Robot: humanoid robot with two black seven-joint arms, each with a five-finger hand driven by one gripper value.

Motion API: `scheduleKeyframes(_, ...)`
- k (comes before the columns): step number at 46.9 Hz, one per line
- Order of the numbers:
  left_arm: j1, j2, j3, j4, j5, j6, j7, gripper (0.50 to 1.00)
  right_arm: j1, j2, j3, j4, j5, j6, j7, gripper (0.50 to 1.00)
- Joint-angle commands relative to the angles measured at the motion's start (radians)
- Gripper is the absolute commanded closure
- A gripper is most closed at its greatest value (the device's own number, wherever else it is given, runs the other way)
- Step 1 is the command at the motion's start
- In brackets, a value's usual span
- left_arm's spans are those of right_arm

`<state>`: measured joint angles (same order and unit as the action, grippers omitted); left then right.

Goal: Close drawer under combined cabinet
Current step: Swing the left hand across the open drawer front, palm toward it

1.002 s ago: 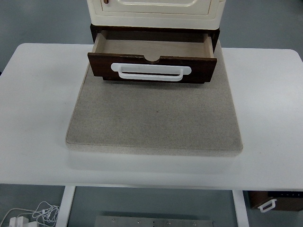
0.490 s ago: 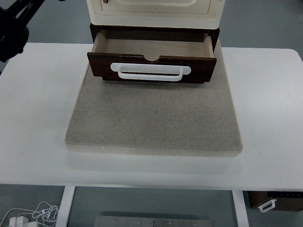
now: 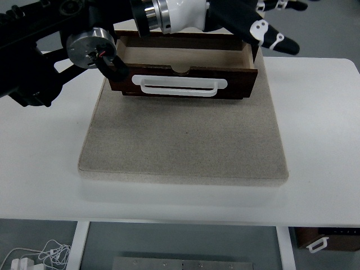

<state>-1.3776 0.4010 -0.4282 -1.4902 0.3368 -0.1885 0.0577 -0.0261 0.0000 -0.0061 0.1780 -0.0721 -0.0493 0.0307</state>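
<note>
The drawer (image 3: 183, 70) stands pulled open at the far end of the grey mat (image 3: 183, 138). The left robot hand (image 3: 247, 19) hovers above the drawer's far right corner, fingers extended, holding nothing.

Bright, even overhead light. The white tabletop (image 3: 315, 129) is nearly washed out, with only a soft shadow along the near edge of the grey mat (image 3: 183, 140). The left hand is slightly motion-blurred; everything else is sharp.
</note>
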Motion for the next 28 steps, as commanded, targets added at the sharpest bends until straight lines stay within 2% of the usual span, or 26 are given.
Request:
scheduleKeyframes(1, -0.001, -0.005, 0.043, -0.018, 0.042, -0.003, 0.048, 0.5, 0.0, 0.0, 0.0, 0.0, 0.0, 0.0, 0.0, 0.548)
scheduleKeyframes(12, -0.003, -0.017, 0.163, -0.035, 0.117, -0.02, 0.189, 0.5, 0.0, 0.0, 0.0, 0.0, 0.0, 0.0, 0.0, 0.548)
scheduleKeyframes(19, -0.005, -0.008, 0.212, -0.036, 0.12, -0.097, 0.284, 0.5, 0.0, 0.0, 0.0, 0.0, 0.0, 0.0, 0.0, 0.548)
scheduleKeyframes(28, -0.014, 0.007, 0.249, -0.025, 0.12, -0.144, 0.405, 0.5, 0.0, 0.0, 0.0, 0.0, 0.0, 0.0, 0.0, 0.548)
